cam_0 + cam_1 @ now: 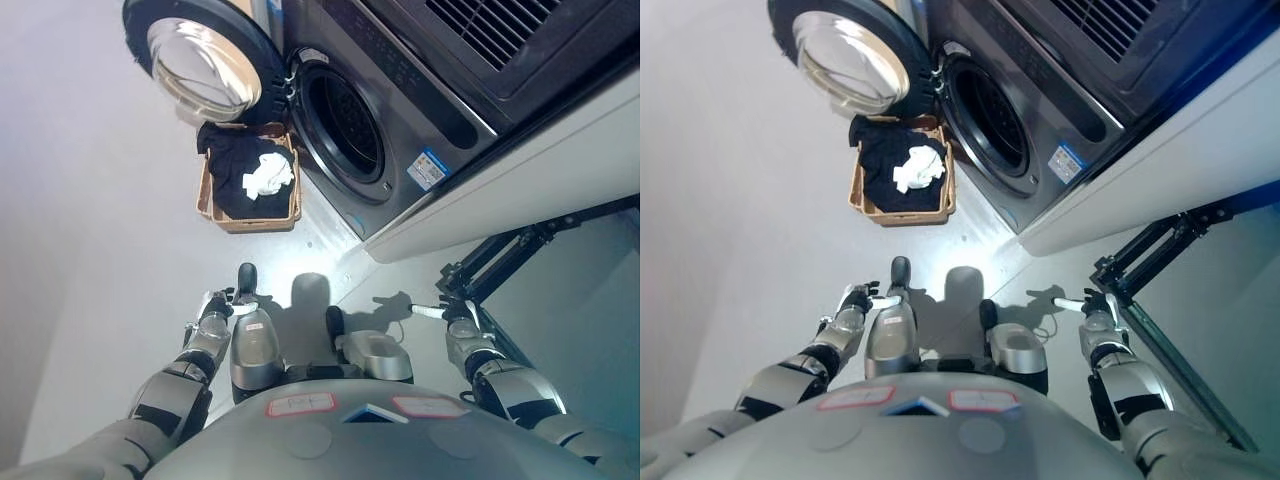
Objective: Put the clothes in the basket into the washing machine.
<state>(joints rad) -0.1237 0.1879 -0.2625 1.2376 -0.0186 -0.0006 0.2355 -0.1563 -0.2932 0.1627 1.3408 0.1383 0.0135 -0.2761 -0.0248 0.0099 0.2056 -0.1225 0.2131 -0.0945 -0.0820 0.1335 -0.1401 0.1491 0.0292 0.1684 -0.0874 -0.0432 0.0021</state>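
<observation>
Wicker basket [222, 214] still full of dark clothes [232, 172]; washing machine [400, 110] door [200, 65] open; we see both hands, left hand [215, 305] and right hand [455, 315], relaxed, holding nothing; nothing loaded yet.

1. Washing machine [400, 130], upper middle of the frame: we'd say dark grey metal with a smooth, slightly satin sheen.
2. Its open door [200, 65], upper left: dark, nearly black ring around glossy glass.
3. Basket [225, 218], below the door: tan woven stuff, rough, matt.
4. Clothes inside: soft matt black cloth [235, 170] plus a crumpled white cloth [268, 177].
5. Floor [100, 250]: smooth, pale, matt.
</observation>
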